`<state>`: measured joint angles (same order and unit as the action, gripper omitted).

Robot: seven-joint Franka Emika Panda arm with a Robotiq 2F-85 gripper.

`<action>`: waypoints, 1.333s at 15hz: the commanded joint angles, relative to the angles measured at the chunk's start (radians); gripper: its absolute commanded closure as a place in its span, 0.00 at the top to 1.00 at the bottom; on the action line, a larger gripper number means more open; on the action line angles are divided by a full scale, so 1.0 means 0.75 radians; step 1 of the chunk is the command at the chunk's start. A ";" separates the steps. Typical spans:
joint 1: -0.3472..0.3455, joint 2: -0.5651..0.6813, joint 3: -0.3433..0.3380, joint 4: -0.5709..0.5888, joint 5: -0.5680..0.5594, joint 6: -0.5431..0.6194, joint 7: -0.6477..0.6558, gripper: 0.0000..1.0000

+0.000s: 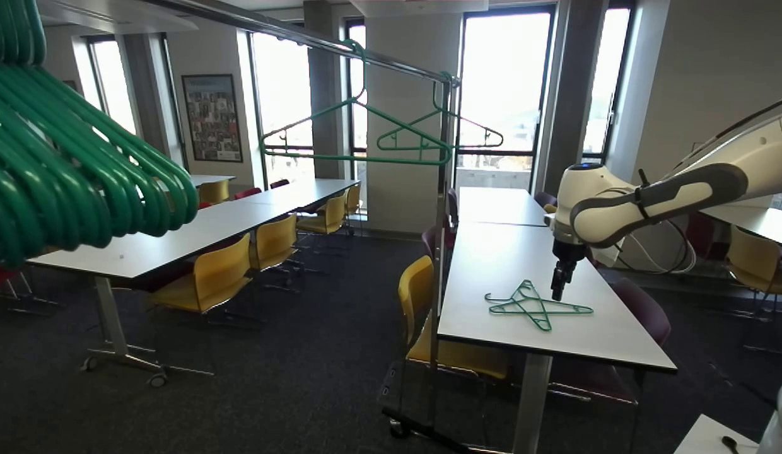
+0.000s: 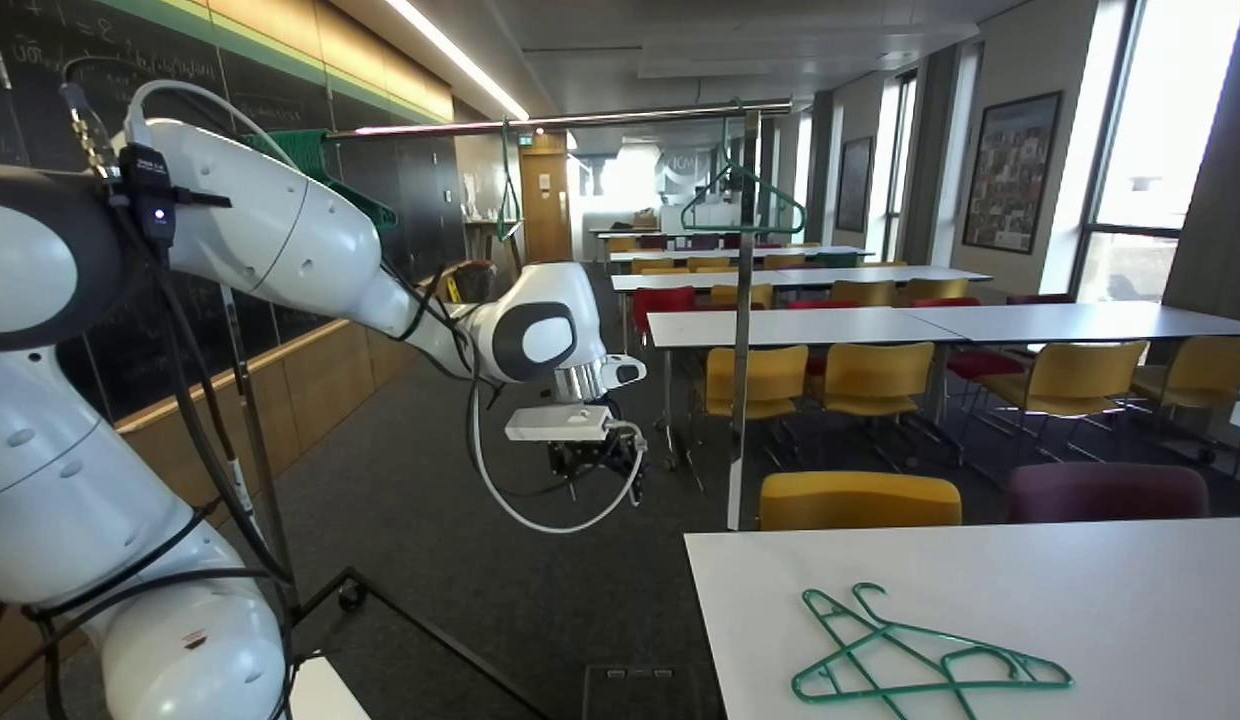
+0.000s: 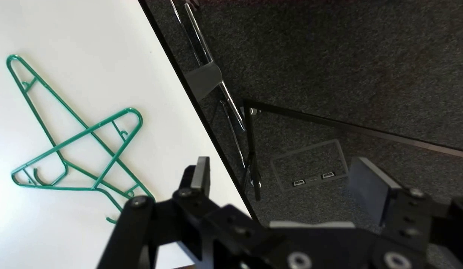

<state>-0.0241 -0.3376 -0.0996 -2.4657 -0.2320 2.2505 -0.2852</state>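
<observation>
Two green hangers [image 3: 80, 135] lie beside and apparently below the tool [image 3: 285, 179], spread wide and gripping nothing.

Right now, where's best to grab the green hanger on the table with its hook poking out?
Probably the rounded corner free of the other hanger, from straight above: your hanger lies nearly flat on the table, and nothing crosses that end.
</observation>
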 commanded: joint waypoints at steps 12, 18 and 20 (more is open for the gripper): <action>-0.178 0.578 -0.188 0.548 0.034 0.077 -0.334 1.00; -0.248 0.716 -0.130 0.616 0.232 0.031 -0.332 1.00; -0.251 0.754 -0.121 0.646 0.252 0.024 -0.331 1.00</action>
<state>-0.1854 0.2295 -0.2190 -1.9832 -0.0338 2.2723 -0.5397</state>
